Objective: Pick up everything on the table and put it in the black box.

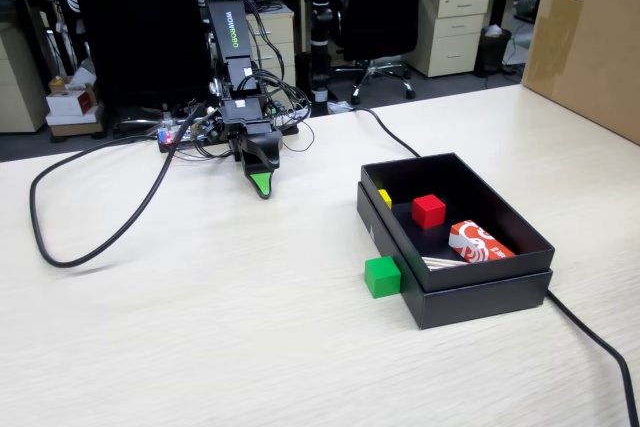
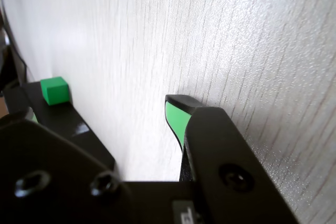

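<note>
Green cube touches black box outside.

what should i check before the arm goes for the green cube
1. Green cube reachable on the table: ok, it sits in the open, top and left sides free in the fixed view.
2. Clearance from the black box: not ok, the cube sits right against the box's outer wall, so one finger may hit it.
3. Pincer empty: ok, nothing shows at its tip.
4. Pincer open wide enough: cannot tell, only one tip shows clearly in both views.
5. Room in the box: ok, bare floor shows between the red cube and the red and white packet.
6. Black cable: ok, it lies away from the straight path to the cube.
</note>
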